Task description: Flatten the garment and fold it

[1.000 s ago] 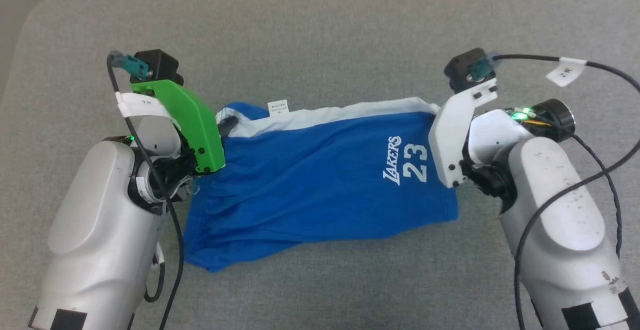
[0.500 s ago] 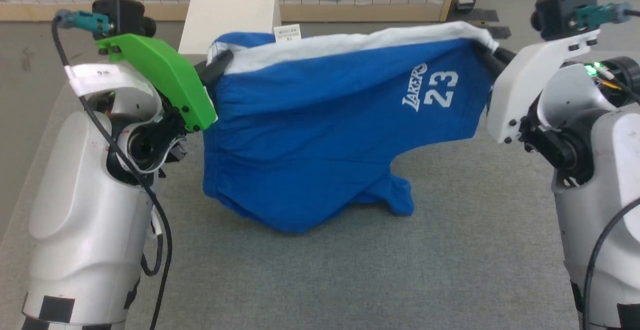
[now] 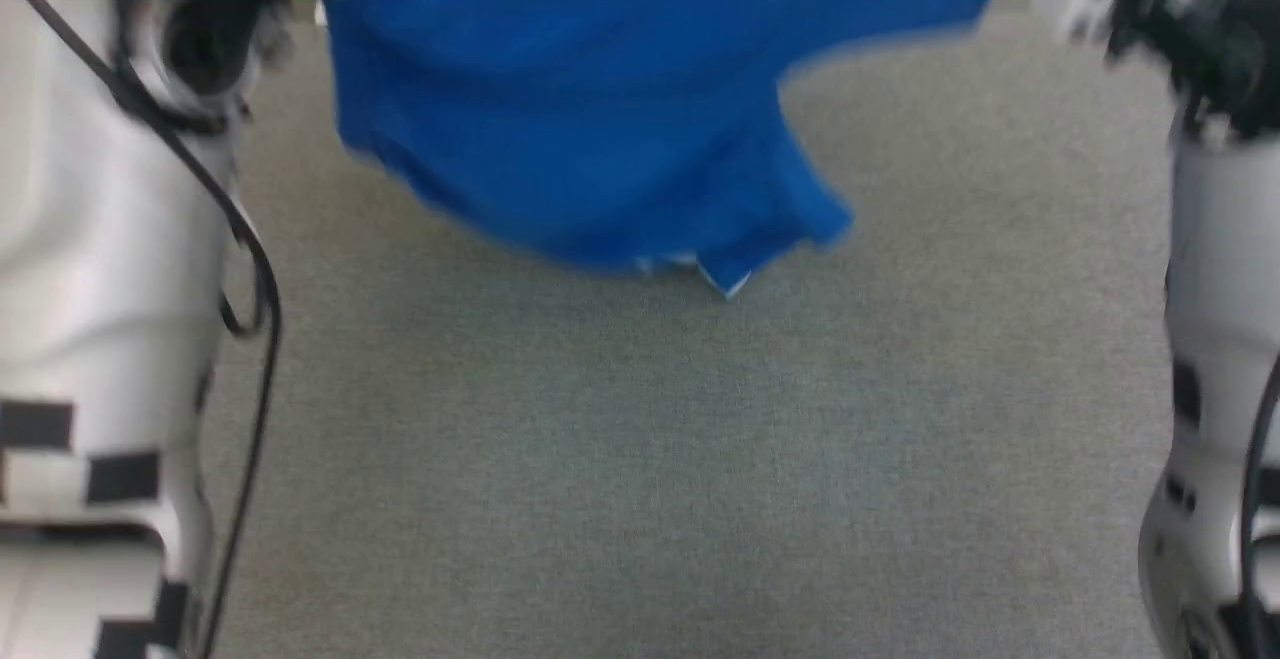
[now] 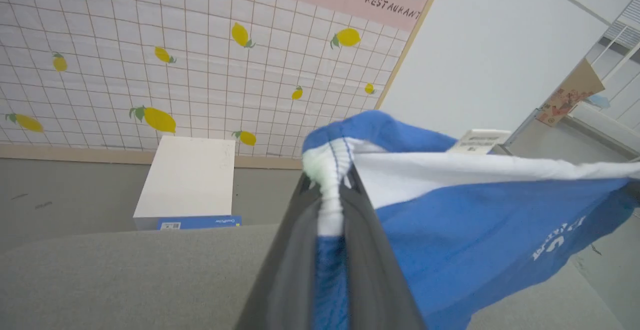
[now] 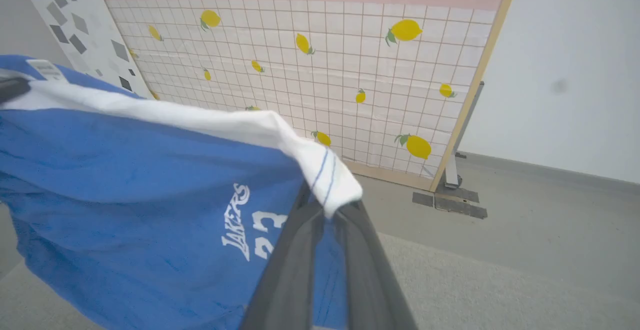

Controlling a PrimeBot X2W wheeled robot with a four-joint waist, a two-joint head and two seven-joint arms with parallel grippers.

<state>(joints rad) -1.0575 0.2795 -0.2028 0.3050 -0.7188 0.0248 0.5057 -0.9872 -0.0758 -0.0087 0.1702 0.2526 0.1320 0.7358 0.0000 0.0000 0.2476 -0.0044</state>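
Note:
The garment, royal blue shorts with a white stripe along the top edge, hangs in the air above the grey table, stretched between my two arms. In the left wrist view my left gripper is shut on the garment's bunched white-and-blue corner. Seen from the right wrist, my right gripper is shut on the opposite white corner of the garment, beside the white "LAKERS 23" print. A small white tag sticks up from the top edge. The lower hem dangles just over the table.
Beyond the table's far edge stands a white box on the floor. A tiled wall panel with lemon prints rises behind it, with its foot and dark floor plates at the right. My pale forearms flank the table on both sides.
Both arms have lifted the garment off the table, from lying flat to hanging stretched in the air. The head view has shifted, so the grippers have left its top edge.

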